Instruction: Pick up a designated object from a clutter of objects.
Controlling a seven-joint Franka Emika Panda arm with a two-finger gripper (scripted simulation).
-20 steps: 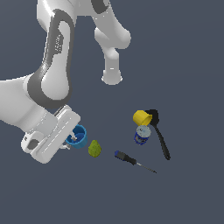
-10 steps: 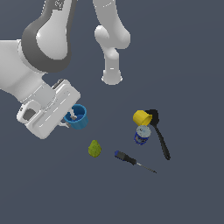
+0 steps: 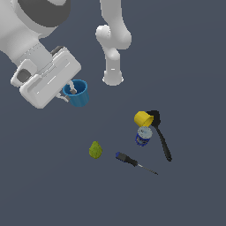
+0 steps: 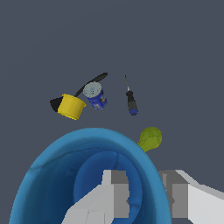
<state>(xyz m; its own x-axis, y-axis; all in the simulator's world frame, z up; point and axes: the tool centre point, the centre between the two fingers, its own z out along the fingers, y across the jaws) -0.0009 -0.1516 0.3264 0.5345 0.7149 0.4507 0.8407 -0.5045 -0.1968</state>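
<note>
So the small bright blue round cup [image 3: 78,93] is clamped in the white gripper [image 3: 69,91], one finger [image 4: 114,192] inside the hollow and the other outside the wall, well apart from the rest of the clutter. No tabletop edges show, so can't place it that way. Nearest is the green-yellow pear-like lump [image 3: 95,150], then the blue-handled screwdriver [image 3: 128,160]. Farther off, the yellow cup [image 3: 143,118], the blue-labelled can with a silver top [image 3: 143,135] and the black long-handled spatula [image 3: 161,139] sit bunched together.

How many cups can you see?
2. The blue cup is held up by the gripper, one finger inside its wall and one outside. The yellow cup lies beside the can and spatula. None looks hidden.
</note>
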